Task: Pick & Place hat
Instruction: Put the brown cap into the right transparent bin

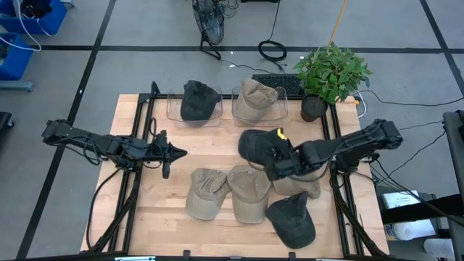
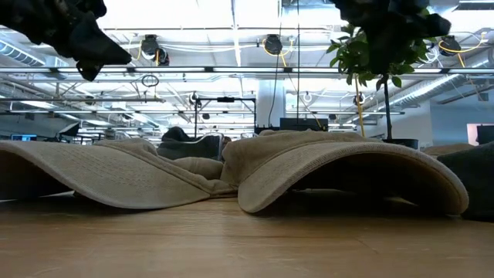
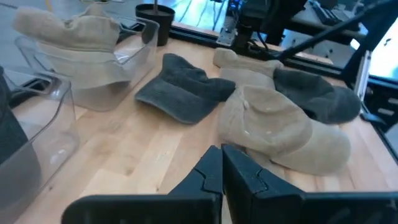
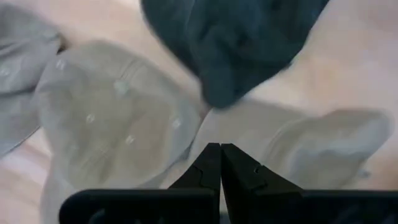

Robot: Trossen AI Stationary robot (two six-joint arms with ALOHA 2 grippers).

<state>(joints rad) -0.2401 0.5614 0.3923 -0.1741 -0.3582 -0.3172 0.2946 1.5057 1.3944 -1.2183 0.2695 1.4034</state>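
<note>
Clear bins (image 1: 194,112) show only from overhead.

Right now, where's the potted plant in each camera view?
High view: potted plant at the table's far right corner.
Low view: its leaves, upper right.
Left wrist view: only its dark pot, behind the clear bin.
Right wrist view: not in it.
Landmark: clear bin with tan hat beside it.

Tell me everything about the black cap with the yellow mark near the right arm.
The black cap is dark, soft fabric with a small yellow mark on its crown. It sits mid-table, just below the clear bin holding a tan cap. The right end effector is shut at its lower edge; whether it grips the cap is unclear.
</note>
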